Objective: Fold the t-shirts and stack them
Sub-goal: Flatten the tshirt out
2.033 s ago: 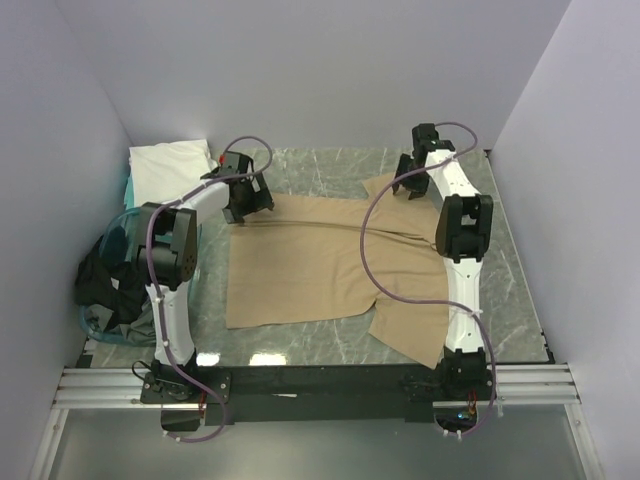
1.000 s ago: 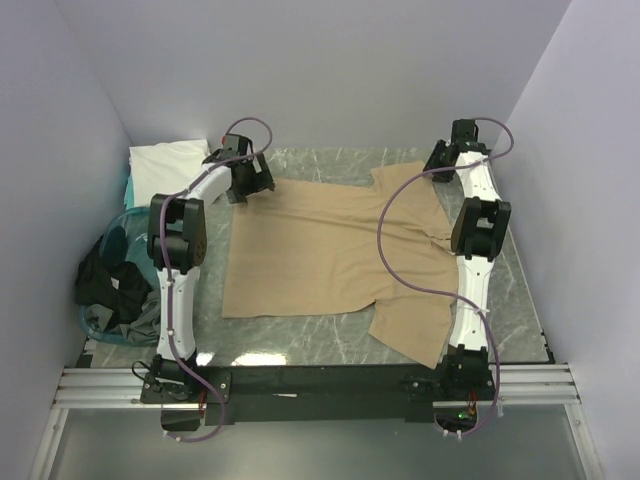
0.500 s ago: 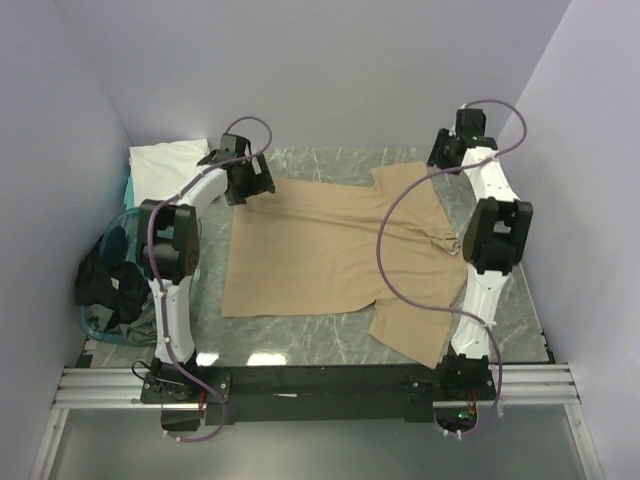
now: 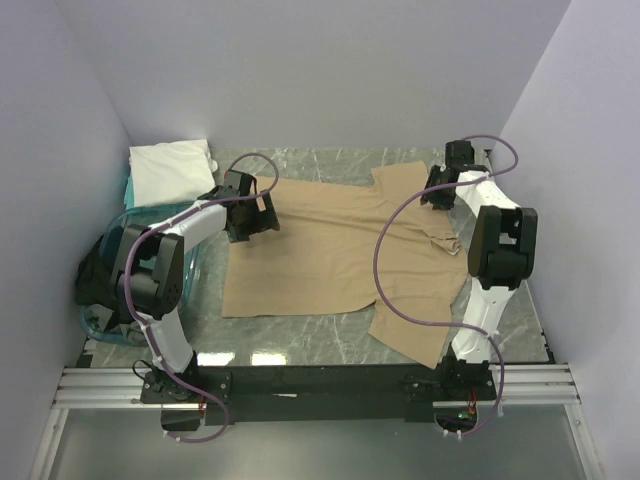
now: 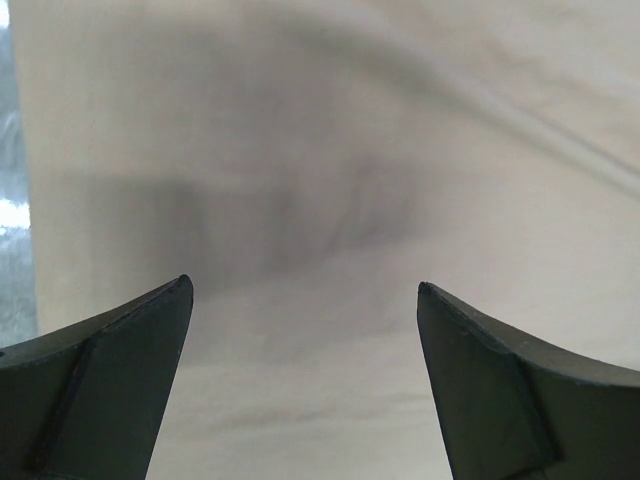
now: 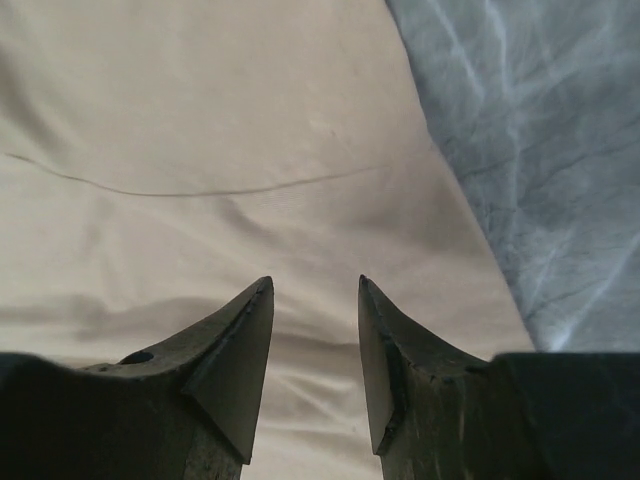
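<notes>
A tan t-shirt (image 4: 320,250) lies spread flat on the marble table, with one sleeve at the far right and one at the near right. My left gripper (image 4: 252,218) hovers over the shirt's far left part. In the left wrist view it (image 5: 305,290) is wide open and empty, with tan cloth (image 5: 330,150) below it. My right gripper (image 4: 438,192) is over the far right sleeve. In the right wrist view it (image 6: 315,285) is open with a narrow gap and holds nothing. It is just above the cloth (image 6: 200,120) near the cloth's edge.
A folded white shirt (image 4: 170,168) lies at the back left corner. A clear blue basket (image 4: 115,270) with dark clothes stands on the table's left side. Bare marble (image 4: 330,345) shows along the near edge and to the right of the sleeve (image 6: 540,150). Walls close in left, right and back.
Both arms dragged the shirt's top edge toward the back and flattened it. Both have now drawn back toward the near side, with the grippers open over the shirt.
</notes>
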{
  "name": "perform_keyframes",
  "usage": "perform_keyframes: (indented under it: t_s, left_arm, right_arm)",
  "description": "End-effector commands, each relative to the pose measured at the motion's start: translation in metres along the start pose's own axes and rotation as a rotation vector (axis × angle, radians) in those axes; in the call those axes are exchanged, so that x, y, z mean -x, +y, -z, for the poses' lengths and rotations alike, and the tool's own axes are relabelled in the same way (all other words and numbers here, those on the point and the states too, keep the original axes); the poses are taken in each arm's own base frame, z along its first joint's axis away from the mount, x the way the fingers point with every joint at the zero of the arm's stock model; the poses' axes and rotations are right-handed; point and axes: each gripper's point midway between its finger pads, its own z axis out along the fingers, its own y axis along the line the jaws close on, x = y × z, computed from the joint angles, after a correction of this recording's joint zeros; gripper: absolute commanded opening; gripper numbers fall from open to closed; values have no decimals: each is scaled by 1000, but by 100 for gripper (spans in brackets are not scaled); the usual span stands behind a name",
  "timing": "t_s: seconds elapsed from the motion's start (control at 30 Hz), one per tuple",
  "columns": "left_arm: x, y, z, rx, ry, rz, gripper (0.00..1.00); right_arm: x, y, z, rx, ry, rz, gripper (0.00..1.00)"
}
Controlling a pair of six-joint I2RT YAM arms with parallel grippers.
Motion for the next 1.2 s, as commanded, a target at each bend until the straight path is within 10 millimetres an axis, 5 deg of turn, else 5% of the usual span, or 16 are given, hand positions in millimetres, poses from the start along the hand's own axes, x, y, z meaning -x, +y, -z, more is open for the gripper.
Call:
perform_keyframes:
  t_s: [0.0,0.67,0.9,1.17]
  left_arm:
    - [4,1,1,-12,-41,21,100]
    - [-36,47,-17,152,39,36,99]
    - [-46,53,-21,165,57,38,99]
    - [-16,40,-12,154,-8,37,99]
  right_arm:
    - [-7,1,-9,-11,36,-1,46]
    - [-8,-28,-84,-196,201,23,45]
    - [29,-20,-86,-166,120,57,47]
    - [73,-8,-78,-112,-10,133,53]
